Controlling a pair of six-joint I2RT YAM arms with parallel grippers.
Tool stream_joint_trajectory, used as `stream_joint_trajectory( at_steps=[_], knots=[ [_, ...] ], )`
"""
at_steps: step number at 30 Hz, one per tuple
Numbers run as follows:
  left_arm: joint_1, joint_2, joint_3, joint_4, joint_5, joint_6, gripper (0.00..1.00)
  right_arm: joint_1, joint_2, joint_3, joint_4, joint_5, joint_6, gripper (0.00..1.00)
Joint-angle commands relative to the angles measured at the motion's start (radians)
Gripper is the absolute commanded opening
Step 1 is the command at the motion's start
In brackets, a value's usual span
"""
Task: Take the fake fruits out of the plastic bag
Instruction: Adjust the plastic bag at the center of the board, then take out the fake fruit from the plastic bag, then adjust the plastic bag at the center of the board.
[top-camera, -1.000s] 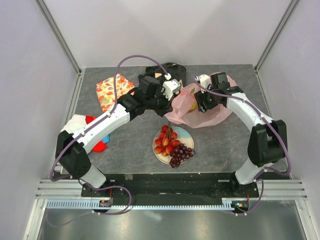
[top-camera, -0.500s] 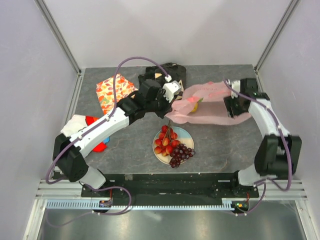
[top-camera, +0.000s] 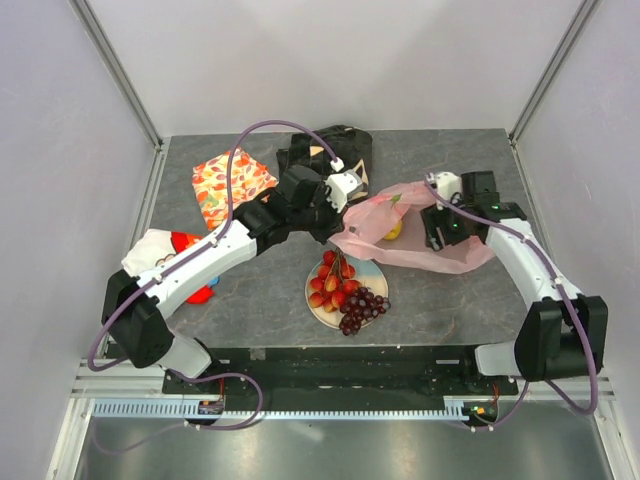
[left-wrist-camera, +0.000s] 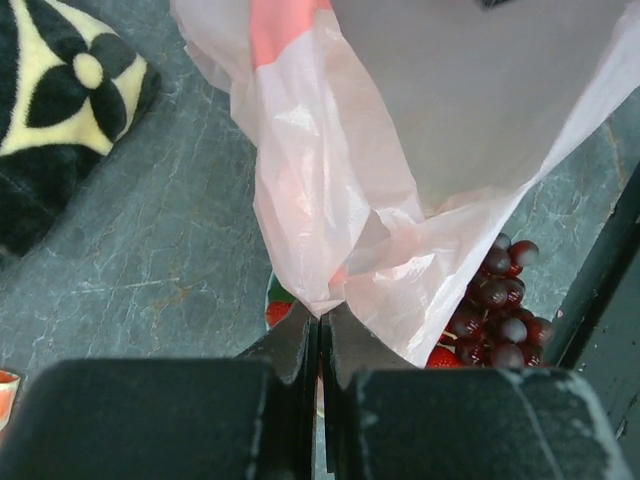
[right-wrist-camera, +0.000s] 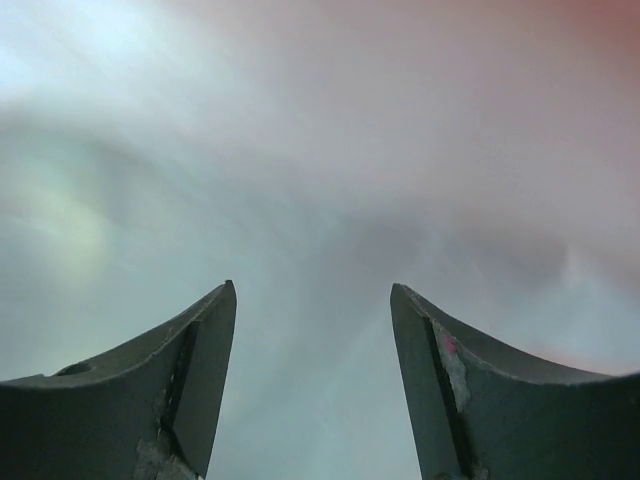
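The pink plastic bag (top-camera: 415, 245) lies crumpled right of centre, and a small yellow fruit (top-camera: 393, 231) shows through it. My left gripper (top-camera: 338, 220) is shut on the bag's left edge (left-wrist-camera: 322, 305). In the left wrist view the bag (left-wrist-camera: 400, 150) hangs over the jaws. My right gripper (top-camera: 436, 232) hovers over the bag's middle, open with nothing between its fingers (right-wrist-camera: 312, 292); only blurred film fills the right wrist view. Red fruits (top-camera: 330, 285) and a purple grape bunch (top-camera: 362, 308) sit on the plate (top-camera: 372, 268); the grapes (left-wrist-camera: 500, 310) also show under the bag.
An orange leaf-print cloth (top-camera: 228, 183) lies at the back left. A black patterned cloth (top-camera: 325, 150) lies behind my left wrist, also seen as the black cloth (left-wrist-camera: 60, 100). A red-and-blue printed cloth (top-camera: 195, 275) sits under the left arm.
The right gripper has swung from the far right back over the bag, and its jaws now stand wider. The bag was stretched between the arms and has slumped. The left grip is unchanged.
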Motion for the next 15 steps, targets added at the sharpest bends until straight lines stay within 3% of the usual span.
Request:
stream_joint_trajectory(
  at_steps=[1, 6, 10, 15],
  knots=[
    [-0.016, -0.004, 0.017, 0.057, -0.11, 0.009, 0.02, 0.128, 0.095, 0.063, 0.123, -0.152, 0.043, 0.72],
    [-0.026, 0.005, 0.092, 0.064, -0.353, 0.112, 0.02, 0.22, 0.176, 0.126, 0.25, -0.134, 0.164, 0.73],
    [-0.028, 0.003, 0.106, 0.064, -0.344, 0.15, 0.02, 0.246, 0.281, 0.194, 0.286, -0.021, 0.256, 0.74],
    [-0.03, 0.002, 0.083, 0.06, -0.287, 0.149, 0.02, 0.25, 0.395, 0.28, 0.306, 0.007, 0.305, 0.76]
  ],
)
